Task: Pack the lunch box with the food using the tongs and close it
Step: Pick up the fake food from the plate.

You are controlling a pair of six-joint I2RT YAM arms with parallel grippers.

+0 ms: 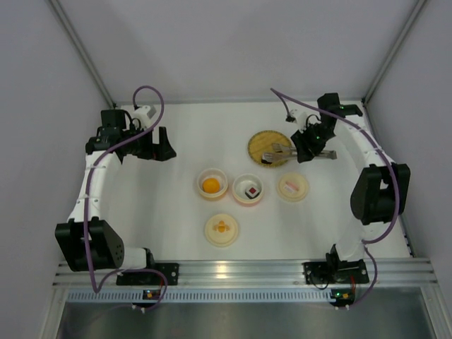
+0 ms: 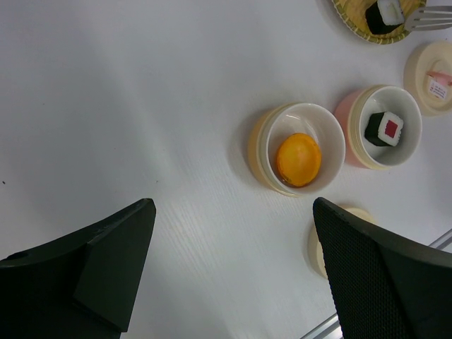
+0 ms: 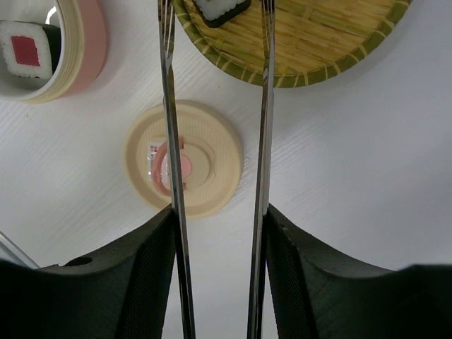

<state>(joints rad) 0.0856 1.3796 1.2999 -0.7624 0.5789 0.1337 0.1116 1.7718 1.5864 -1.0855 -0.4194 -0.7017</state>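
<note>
— What does the right tool (image 3: 217, 233) have?

— The tongs (image 3: 171, 141). Its two black fingers sit half apart and press on the outsides of the two slim, shiny metal arms. The arms run out parallel, and their toothed tips reach over the bamboo plate (image 3: 325, 42).

— What is the plate like?

— It is round and woven in straw-coloured strips, with a green-and-yellow rim. A dark-wrapped roll with a white centre (image 2: 381, 15) lies on it between the tong arms. I cannot tell whether the metal touches the roll.

— And the other food?

— Just beside the plate, towards the arm bases and a little left, stands a round pink bowl (image 2: 353, 116) with a smooth cream inside. It holds a square dark roll with a white and red centre (image 2: 384, 128). Left of the pink bowl, farther from the plate, a pale yellow bowl (image 2: 321, 123) holds a glossy orange disc, like a macaron.

— Anything flat?

— A ridged cream disc (image 3: 212, 141) lies near the plate's base-side edge, with a small pink piece on it. A second cream disc (image 1: 222, 229) lies farther off, beyond the two bowls.

— And the left tool (image 2: 233, 212)?

— It is spread wide and holds nothing. It hangs above the white, faintly grained tabletop (image 2: 141, 106), well to the left of the plate.
</note>
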